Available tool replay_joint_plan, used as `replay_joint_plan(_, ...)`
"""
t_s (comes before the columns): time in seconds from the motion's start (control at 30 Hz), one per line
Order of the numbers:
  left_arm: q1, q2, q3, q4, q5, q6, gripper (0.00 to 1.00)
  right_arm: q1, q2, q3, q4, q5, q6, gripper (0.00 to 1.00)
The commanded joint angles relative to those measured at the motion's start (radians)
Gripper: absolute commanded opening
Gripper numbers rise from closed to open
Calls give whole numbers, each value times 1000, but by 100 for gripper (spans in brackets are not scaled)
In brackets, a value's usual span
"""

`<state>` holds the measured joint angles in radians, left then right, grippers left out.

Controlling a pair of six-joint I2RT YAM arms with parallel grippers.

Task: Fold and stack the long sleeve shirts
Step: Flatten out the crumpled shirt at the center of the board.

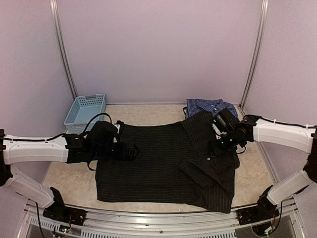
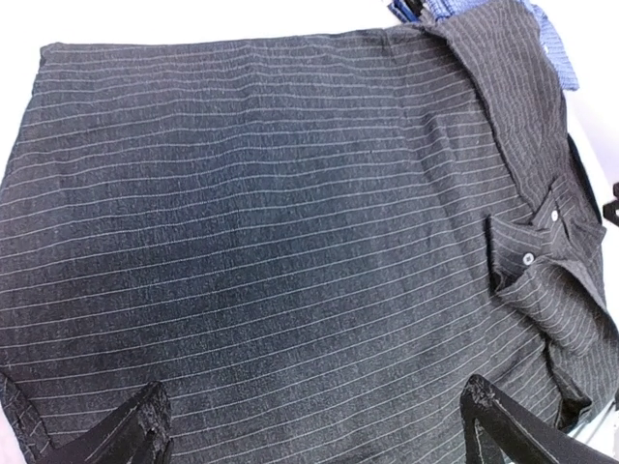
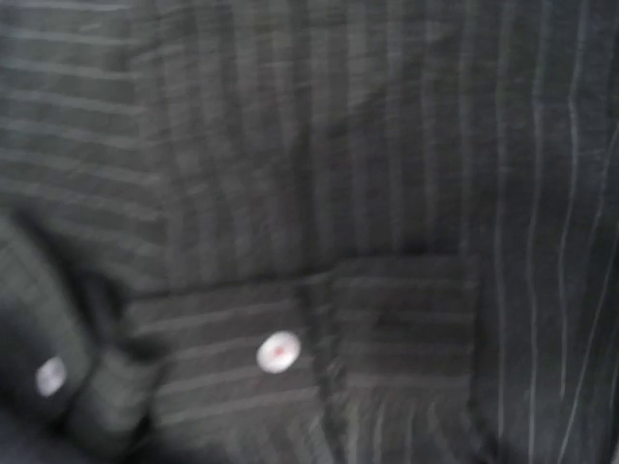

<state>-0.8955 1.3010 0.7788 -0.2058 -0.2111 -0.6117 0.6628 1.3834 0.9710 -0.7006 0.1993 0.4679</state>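
table (image 1: 255, 171) takes the lower middle of the top view. black pinstripe shirt (image 1: 158, 166) lies spread flat over its middle, one sleeve folded across the right side. blue check shirt (image 1: 210, 106) is folded at the back right, its near edge under the black shirt. light blue basket (image 1: 90, 96) sits back left, apart from both. left gripper (image 1: 131, 151) is over the black shirt's left part, fingers (image 2: 145, 430) spread wide, released. right gripper (image 1: 218, 145) is at the folded sleeve, jaws can't tell. white button (image 3: 279, 352) on the cuff, blurry.
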Motion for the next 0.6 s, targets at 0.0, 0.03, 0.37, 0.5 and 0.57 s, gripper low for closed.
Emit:
replay_joint_plan(0.0, 8, 50, 22, 40, 29, 34, 99, -78, 61, -20, 78, -53, -64, 66)
replay_joint_plan(0.03, 9, 57, 22, 41, 31, 35, 99, -99, 72, -25, 90, -61, -72, 66)
replay_joint_plan(0.37, 14, 84, 23, 57, 45, 45, 98, -255, 159, -64, 244, -225, -179, 58)
replay_joint_plan(0.5, 16, 94, 28, 57, 54, 48, 98, -296, 194, -67, 267, -284, -206, 53)
replay_joint_plan(0.57, 17, 96, 28, 58, 55, 47, 98, -312, 205, -68, 274, -302, -216, 50)
